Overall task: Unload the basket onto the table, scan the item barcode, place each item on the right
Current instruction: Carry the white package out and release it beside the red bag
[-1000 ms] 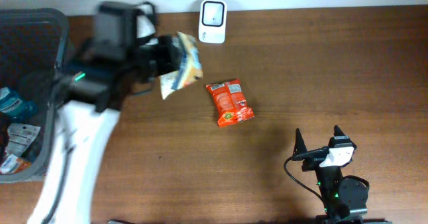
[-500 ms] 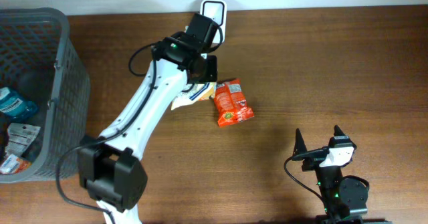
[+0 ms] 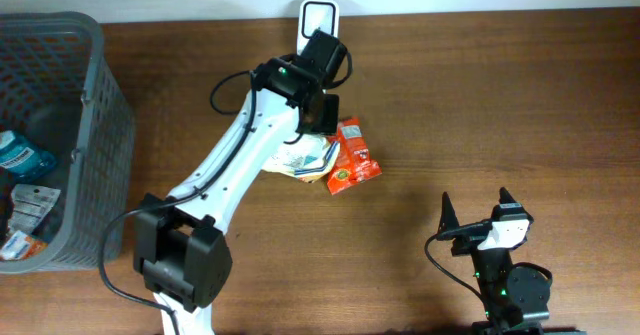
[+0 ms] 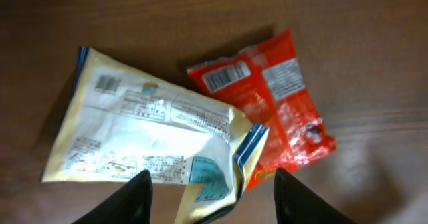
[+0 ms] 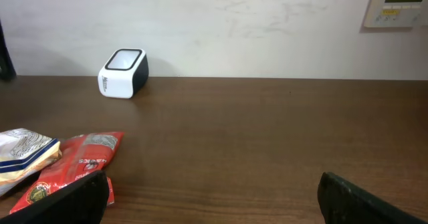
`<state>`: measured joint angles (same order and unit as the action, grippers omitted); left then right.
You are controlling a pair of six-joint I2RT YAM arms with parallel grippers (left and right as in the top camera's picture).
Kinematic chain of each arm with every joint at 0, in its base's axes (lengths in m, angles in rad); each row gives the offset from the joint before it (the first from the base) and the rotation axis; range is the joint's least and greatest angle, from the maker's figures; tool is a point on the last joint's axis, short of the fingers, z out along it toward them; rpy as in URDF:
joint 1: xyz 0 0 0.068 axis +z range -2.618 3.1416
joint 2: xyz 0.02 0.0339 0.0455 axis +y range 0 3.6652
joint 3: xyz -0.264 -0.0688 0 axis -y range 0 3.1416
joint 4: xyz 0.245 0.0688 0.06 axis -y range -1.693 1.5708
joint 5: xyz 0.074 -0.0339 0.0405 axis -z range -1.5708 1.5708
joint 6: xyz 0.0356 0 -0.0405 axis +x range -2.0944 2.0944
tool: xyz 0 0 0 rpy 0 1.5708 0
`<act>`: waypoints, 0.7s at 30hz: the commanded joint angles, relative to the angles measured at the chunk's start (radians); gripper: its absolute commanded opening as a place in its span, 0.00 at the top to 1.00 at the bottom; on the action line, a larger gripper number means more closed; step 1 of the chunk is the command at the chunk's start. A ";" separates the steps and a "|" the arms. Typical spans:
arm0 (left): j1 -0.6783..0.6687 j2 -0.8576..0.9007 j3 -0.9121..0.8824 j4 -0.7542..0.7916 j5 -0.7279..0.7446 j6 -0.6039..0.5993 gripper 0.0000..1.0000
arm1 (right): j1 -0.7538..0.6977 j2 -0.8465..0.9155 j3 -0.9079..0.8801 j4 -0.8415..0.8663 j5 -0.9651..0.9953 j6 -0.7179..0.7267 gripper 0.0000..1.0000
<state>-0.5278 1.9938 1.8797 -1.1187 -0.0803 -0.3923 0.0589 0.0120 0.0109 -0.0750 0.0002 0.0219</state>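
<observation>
A cream and blue snack packet [image 4: 154,134] lies flat on the brown table, label side up, its corner overlapping a red snack packet [image 4: 274,97] whose barcode faces up. My left gripper [image 4: 214,204] hovers over them, open, with the cream packet's lower corner between the fingers [image 4: 137,197] and apart from both. In the overhead view the left gripper [image 3: 318,133] is above the cream packet [image 3: 303,161] and the red packet [image 3: 354,156]. The white barcode scanner [image 3: 319,17] stands at the back edge. My right gripper [image 3: 475,203] rests open and empty at the front right.
A grey mesh basket [image 3: 95,95] holding several packets [image 3: 20,155] stands at the left edge. In the right wrist view the scanner [image 5: 124,72] sits against a white wall, with a wall panel [image 5: 401,3] at the top right.
My left arm swung right from near the scanner, lowered the cream packet beside the red one, and its jaws opened, letting it go. The right arm has not moved.
</observation>
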 commanded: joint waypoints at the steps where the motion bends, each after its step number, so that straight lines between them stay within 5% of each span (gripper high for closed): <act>1: 0.024 -0.056 0.151 -0.068 -0.018 0.005 0.43 | 0.006 -0.006 -0.005 -0.007 0.012 0.001 0.01; 7: 0.142 -0.153 0.312 -0.206 -0.069 0.005 0.36 | 0.006 -0.006 -0.005 -0.007 0.012 0.001 0.01; 9: 0.216 -0.209 0.319 -0.232 -0.117 0.005 0.12 | 0.006 -0.006 -0.005 -0.007 0.012 0.001 0.01; 11: 0.284 -0.247 0.319 -0.254 -0.127 0.005 0.00 | 0.006 -0.006 -0.005 -0.007 0.012 0.001 0.01; 21: 0.719 -0.310 0.312 -0.348 -0.126 -0.140 0.01 | 0.006 -0.006 -0.005 -0.007 0.012 0.001 0.02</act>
<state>0.0772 1.7000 2.1883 -1.4521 -0.1940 -0.4530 0.0589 0.0120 0.0109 -0.0753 0.0002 0.0219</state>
